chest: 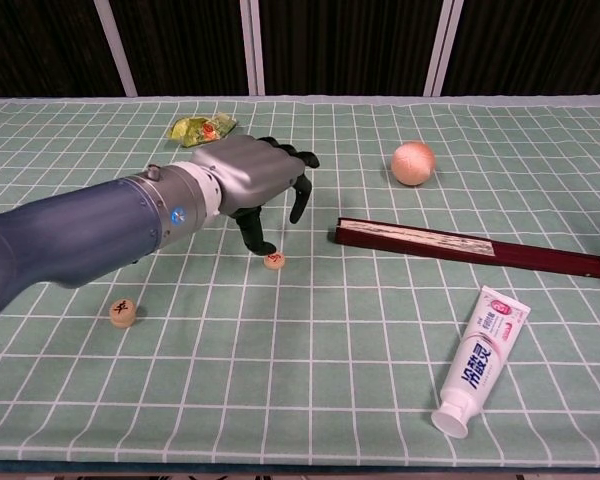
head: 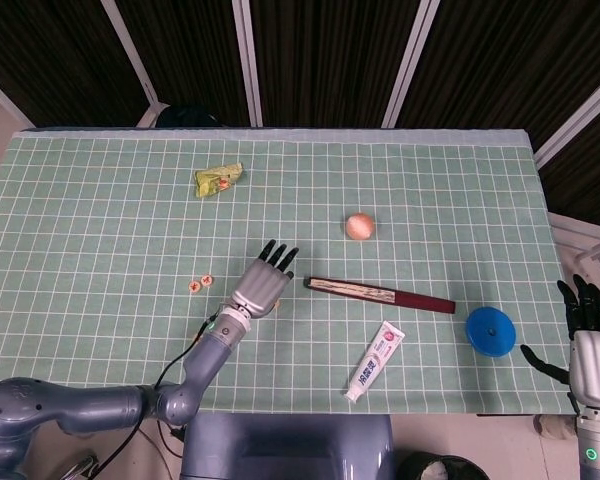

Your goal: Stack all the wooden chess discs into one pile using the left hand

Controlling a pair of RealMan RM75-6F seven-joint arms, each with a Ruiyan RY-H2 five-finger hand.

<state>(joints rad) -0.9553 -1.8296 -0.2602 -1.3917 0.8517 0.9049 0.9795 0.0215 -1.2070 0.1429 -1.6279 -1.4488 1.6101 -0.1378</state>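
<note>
Left hand (chest: 248, 178) out over the green grid mat (chest: 340, 350), holding nothing, fingers spread and curled downward, one dark fingertip down just beside the middle wooden disc (chest: 274, 261). Another disc (chest: 123, 312) alone nearer the front edge, two more discs (head: 200, 283) side by side further left in the head view. Right hand (head: 592, 335) off the table's right edge, fingers apart and empty, near the blue lid (head: 491, 331).
</note>
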